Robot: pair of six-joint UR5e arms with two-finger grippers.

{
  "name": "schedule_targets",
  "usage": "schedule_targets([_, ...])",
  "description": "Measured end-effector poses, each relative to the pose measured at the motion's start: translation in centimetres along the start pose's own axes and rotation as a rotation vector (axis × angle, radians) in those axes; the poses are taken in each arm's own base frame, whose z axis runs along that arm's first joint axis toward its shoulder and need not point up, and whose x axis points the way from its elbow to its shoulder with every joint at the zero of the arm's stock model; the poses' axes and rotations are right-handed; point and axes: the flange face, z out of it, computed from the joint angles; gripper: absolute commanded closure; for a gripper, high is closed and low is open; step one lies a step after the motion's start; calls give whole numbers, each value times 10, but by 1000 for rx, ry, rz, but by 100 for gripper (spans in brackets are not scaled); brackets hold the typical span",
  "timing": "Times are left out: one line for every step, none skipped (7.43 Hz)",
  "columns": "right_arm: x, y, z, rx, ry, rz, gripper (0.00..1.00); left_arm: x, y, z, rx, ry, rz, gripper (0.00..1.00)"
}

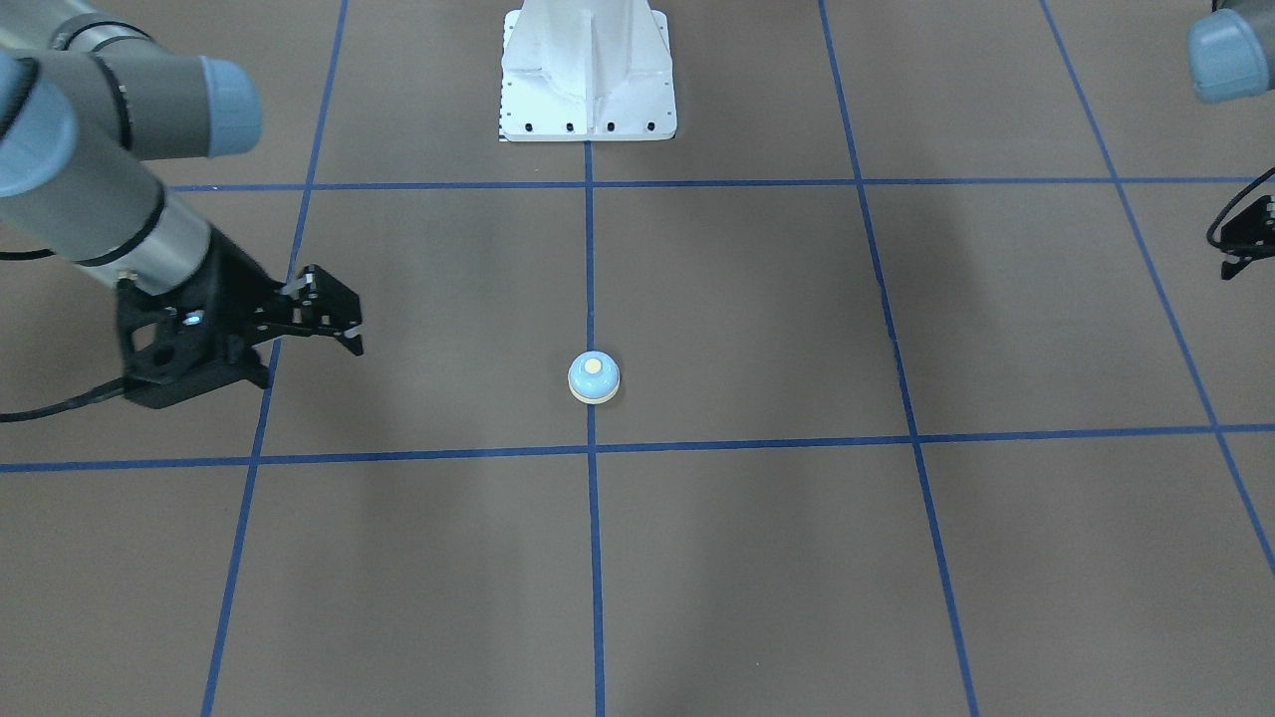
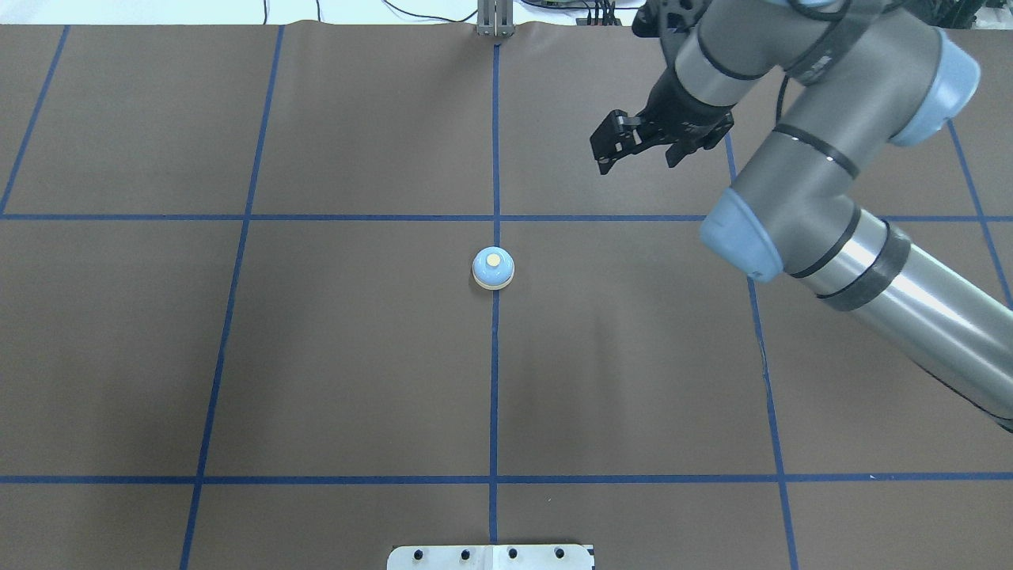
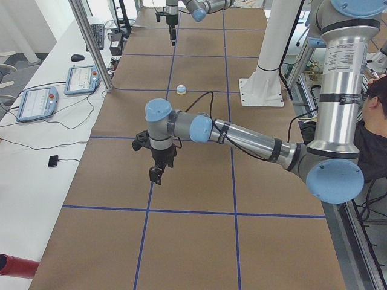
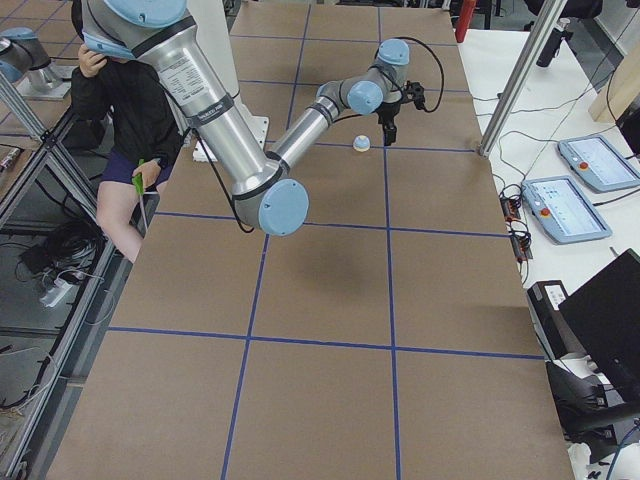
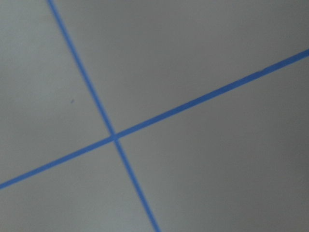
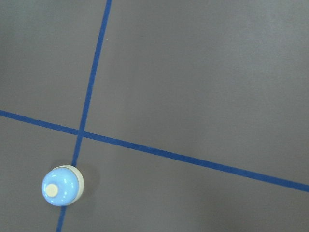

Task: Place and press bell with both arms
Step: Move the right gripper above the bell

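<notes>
The light-blue bell (image 1: 594, 377) with its cream button stands upright on the middle blue tape line of the brown table; it also shows in the overhead view (image 2: 493, 267), the left view (image 3: 181, 90), the right view (image 4: 362, 144) and the right wrist view (image 6: 62, 185). My right gripper (image 2: 605, 162) hovers apart from the bell, beyond it and to its right; its jaws look open and empty, as in the front view (image 1: 354, 334). My left gripper (image 3: 156, 175) hangs over the table's left end, far from the bell; only its edge shows in the front view (image 1: 1240, 249), but it is open.
The white bolted pedestal (image 1: 588, 80) stands at the robot's side of the table. Blue tape lines (image 5: 114, 137) grid the table. Control tablets (image 3: 36, 103) and cables lie on the white side bench. A seated operator (image 4: 120, 90) is beside the table.
</notes>
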Motion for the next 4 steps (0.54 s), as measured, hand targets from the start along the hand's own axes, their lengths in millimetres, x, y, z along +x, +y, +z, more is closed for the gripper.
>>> schedule_targets([-44,0,9,-2,23,17,0,-13,35,9,4,48,-44,0])
schedule_targets([-83,-4,20,-3,42,35,2,-22,63,12,11,110,-96,0])
schedule_targets([-118,-9,36,-5,64,43,24,-28,80,9,25,151,-137,0])
schedule_targets([-153,-17,53,-12,88,55,62,-31,88,7,34,175,-159,0])
